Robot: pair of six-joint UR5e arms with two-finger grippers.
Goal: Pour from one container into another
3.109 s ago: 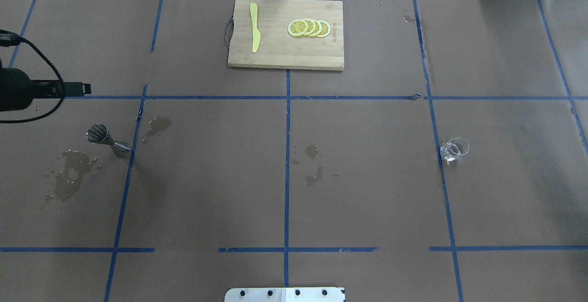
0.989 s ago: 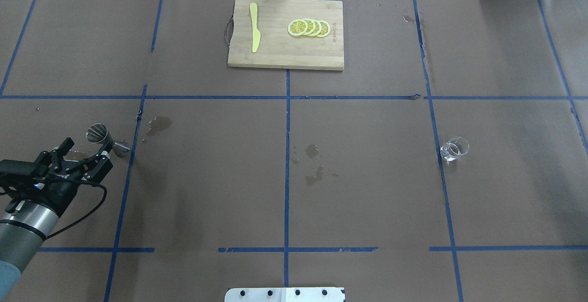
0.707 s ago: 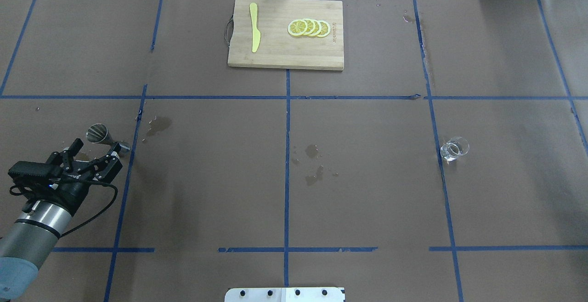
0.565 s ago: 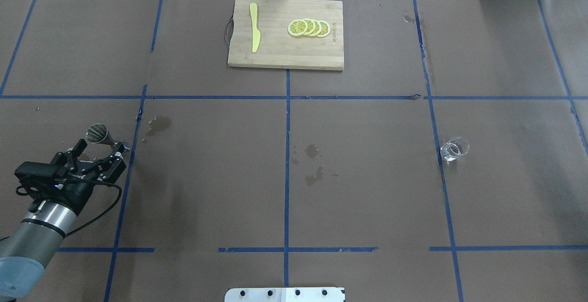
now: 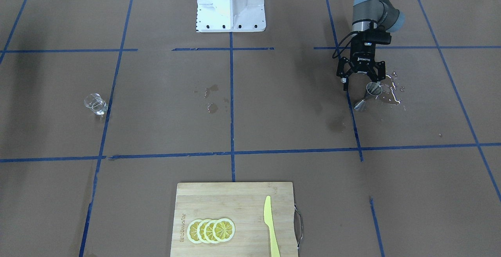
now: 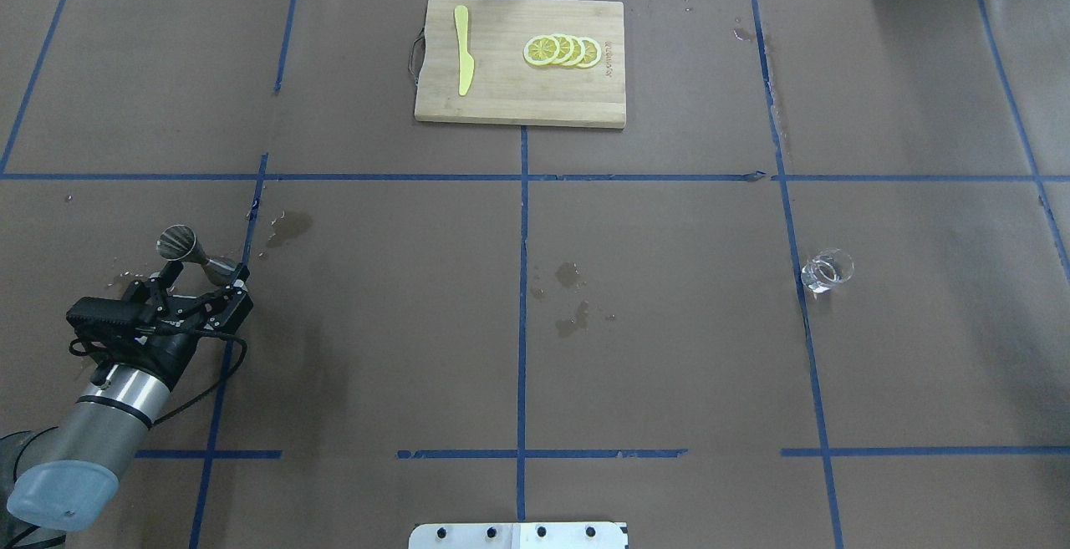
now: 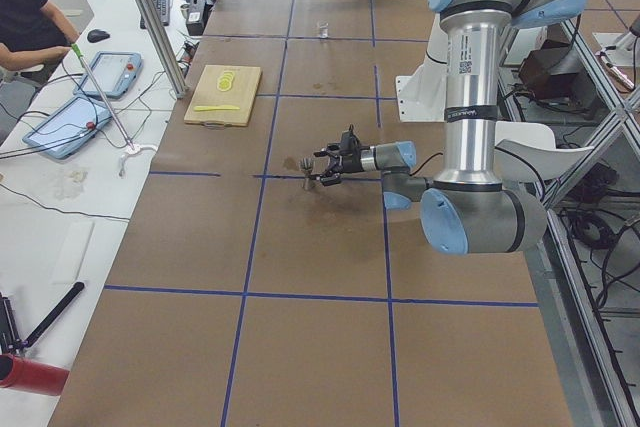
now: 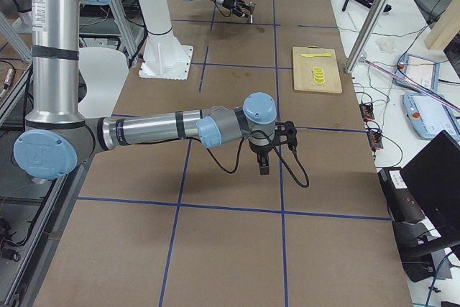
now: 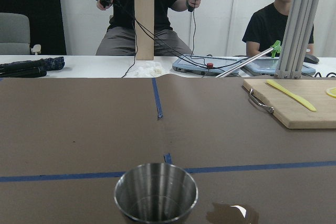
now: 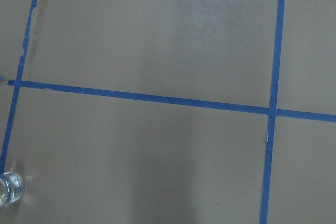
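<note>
The steel jigger (image 6: 194,251) stands upright at the table's left on brown paper. It also shows as jigger (image 5: 369,93), and as jigger (image 9: 156,194) close at the bottom of the left wrist view. My left gripper (image 6: 203,278) is open just short of it and not touching; from the front the left gripper (image 5: 361,82) reads the same. The clear glass cup (image 6: 826,271) stands alone at the right, as cup (image 5: 95,103) and cup (image 10: 7,189). My right gripper (image 8: 277,152) hangs over bare paper; it is open.
A wooden cutting board (image 6: 501,106) with lemon slices (image 6: 562,51) and a yellow knife (image 6: 463,49) lies at the far middle. Wet stains (image 6: 571,298) mark the paper at centre, and a puddle (image 5: 391,92) lies beside the jigger. People sit beyond the far edge.
My left arm swung in from the left edge and advanced toward the jigger, gripper open throughout. The jigger and the glass cup have not moved.
</note>
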